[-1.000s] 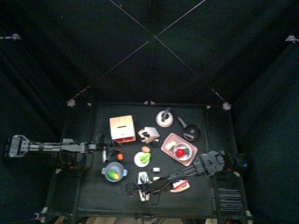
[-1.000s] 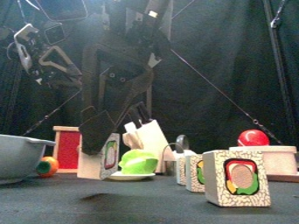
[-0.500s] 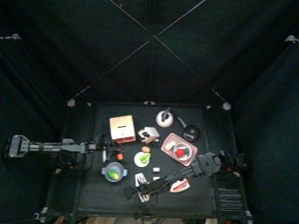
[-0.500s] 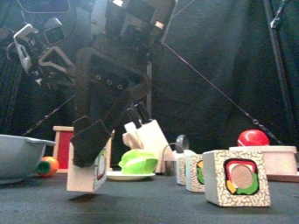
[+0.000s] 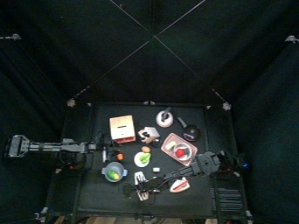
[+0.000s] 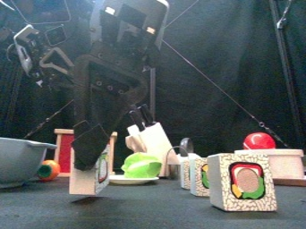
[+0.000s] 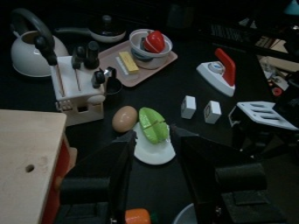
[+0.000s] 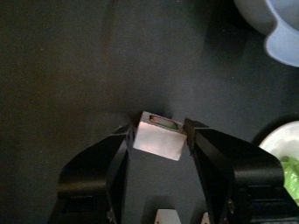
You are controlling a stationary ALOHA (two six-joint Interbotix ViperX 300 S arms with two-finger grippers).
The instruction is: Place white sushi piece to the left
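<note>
The right end effector [image 8: 160, 149] is clamped on the white sushi piece [image 8: 160, 138], held between its fingertips low over the bench [image 8: 70, 79] (contact unclear). Ease down before releasing, lest it topple. The left end effector [image 7: 158, 175], parted, rests aside.

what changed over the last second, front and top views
The right tool came down slightly at the table's front centre, carrying the white sushi piece low over the tabletop, still clamped. The left tool stayed at the left edge; the three sushi pieces on the right kept their places.
</note>
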